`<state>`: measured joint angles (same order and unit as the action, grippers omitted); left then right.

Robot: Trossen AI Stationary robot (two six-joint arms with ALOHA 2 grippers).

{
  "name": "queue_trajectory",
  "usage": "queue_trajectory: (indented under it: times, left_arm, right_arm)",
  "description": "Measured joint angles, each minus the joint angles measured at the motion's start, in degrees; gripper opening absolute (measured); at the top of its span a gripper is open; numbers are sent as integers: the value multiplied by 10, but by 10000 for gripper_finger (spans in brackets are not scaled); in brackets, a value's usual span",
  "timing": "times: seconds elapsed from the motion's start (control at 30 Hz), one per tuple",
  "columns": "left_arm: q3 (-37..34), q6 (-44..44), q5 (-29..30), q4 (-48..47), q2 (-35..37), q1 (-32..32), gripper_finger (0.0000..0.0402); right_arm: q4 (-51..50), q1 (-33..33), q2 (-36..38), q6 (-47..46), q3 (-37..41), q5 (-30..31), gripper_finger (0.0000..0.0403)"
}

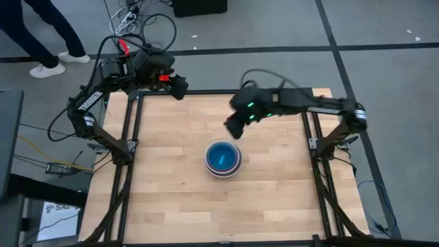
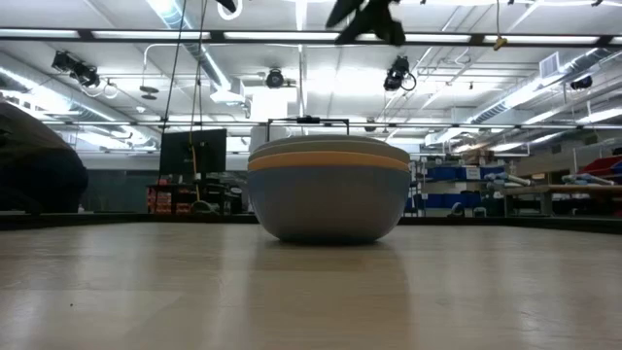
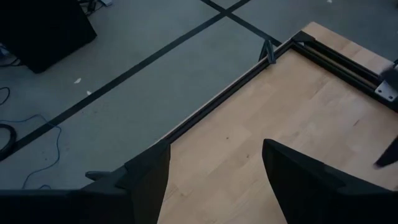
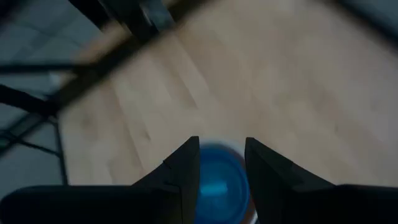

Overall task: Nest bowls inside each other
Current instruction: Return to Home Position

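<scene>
One thing in the way: stack of bowls (image 1: pixel 223 159) in the middle of the tabletop (image 1: pixel 171 199). Bare wood on every side. Up high close by the stack, right pincer (image 1: pixel 232 130); at the far left corner, left pincer (image 1: pixel 180 88).

Bowls: one nested stack (image 1: pixel 223 159). Countable in it: one grey bowl (image 2: pixel 328 206), one orange bowl (image 2: pixel 328 162), one blue bowl (image 1: pixel 222 156); any others cannot be told. Grippers: two, left gripper (image 3: pixel 214 180) and right gripper (image 4: pixel 222 168).
</scene>
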<state>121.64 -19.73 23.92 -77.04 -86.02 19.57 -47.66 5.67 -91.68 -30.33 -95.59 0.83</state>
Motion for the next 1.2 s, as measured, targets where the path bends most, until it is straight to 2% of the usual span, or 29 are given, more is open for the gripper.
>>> queue_trajectory:
  times: [0.2,0.4,0.5,0.57,0.67,0.73,0.83,0.93,1.1,1.2]
  left_arm:
    - [0,2,-15,12,1,-2,264]
    - [0,30,-86,24,10,-5,264]
    - [0,28,-105,45,14,-6,264]
    - [-1,39,-143,112,23,-10,264]
    - [-1,73,-260,289,62,-15,264]
    - [1,99,-332,413,94,-17,264]
    - [2,139,-395,496,140,-17,264]
    - [2,151,-393,469,194,-17,264]
    - [1,118,-325,374,258,-17,264]
    - [-1,116,-325,331,285,-17,264]
  right_arm:
    - [77,13,109,60,0,3,117]
    - [192,25,221,132,-1,-2,115]
    - [234,45,267,157,-1,-55,115]
    - [253,64,292,161,-1,-123,116]
    - [269,87,323,161,-1,-198,116]
    - [272,95,342,160,-1,-214,115]
    - [267,105,370,169,-1,-215,115]
    - [261,111,396,180,-1,-216,116]
    - [222,115,440,180,-1,-216,115]
    - [183,115,461,180,-1,-214,115]
